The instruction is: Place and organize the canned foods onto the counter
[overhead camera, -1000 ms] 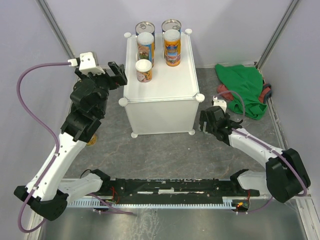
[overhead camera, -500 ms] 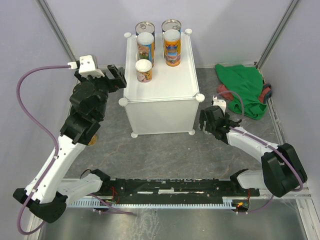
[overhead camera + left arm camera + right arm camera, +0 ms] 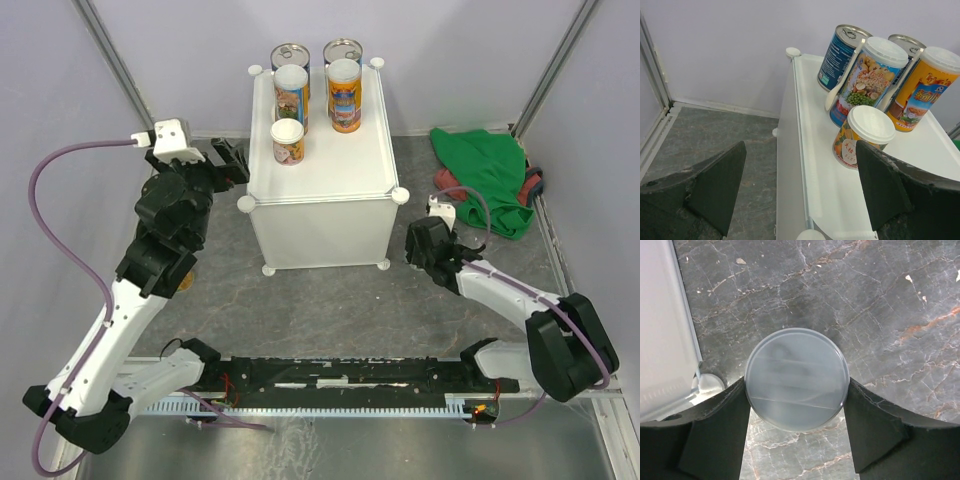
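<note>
Right gripper (image 3: 425, 243) clamped on a white-lidded can (image 3: 796, 379) on the floor, counter (image 3: 662, 330) just beside it. Left gripper (image 3: 801, 145) spread wide, empty — five cans (image 3: 867, 125) stand on the counter ahead of it.

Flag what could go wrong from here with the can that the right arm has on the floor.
1. The right gripper is closed on a round can with a translucent white lid on the grey floor, close beside a foot of the white plastic counter; lifting may clip the corner knob.
2. On top, the short orange-labelled can stands close in front of the taller colourful-labelled can; setting another down nearby might topple them.
</note>
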Tool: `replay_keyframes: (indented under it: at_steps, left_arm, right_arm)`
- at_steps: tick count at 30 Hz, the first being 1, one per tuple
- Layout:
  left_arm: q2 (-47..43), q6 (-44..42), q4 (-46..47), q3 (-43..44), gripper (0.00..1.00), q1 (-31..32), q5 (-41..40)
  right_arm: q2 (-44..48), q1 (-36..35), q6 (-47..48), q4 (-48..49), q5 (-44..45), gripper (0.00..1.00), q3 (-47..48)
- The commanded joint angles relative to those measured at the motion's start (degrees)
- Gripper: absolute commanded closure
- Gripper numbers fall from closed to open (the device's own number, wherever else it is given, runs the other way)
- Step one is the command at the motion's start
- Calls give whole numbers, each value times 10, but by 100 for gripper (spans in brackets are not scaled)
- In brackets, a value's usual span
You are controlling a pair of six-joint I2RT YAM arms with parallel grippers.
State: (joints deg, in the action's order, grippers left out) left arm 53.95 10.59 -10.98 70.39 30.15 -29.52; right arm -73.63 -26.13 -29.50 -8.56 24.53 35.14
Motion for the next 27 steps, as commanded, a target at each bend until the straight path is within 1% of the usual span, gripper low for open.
replay_keyframes:
  at_steps: [1, 2, 5, 7, 12, 20, 27]
  left_arm:
    - [-15, 30, 6, -4, 5, 2, -4]
    - [-16, 30, 5, -5, 5, 2, -4]
    - [-21, 31, 6, -9, 5, 2, -7]
    - [-22, 31, 8, -12, 5, 2, -7]
    - [-25, 37, 13, -19, 5, 2, -4]
    - [-37, 39, 12, -32, 5, 2, -2]
    - [-43, 42, 12, -42, 5, 2, -1]
  right_arm:
    - [52, 1, 11, 10, 17, 49, -4]
    - [66, 1, 15, 6, 18, 52, -3]
    - [106, 2, 28, -20, 27, 58, 9]
    - [126, 2, 41, -49, 36, 65, 28]
    - [151, 2, 54, -98, 42, 77, 86]
    - [179, 1, 67, -144, 59, 80, 171]
    - [171, 1, 91, -159, 62, 82, 269]
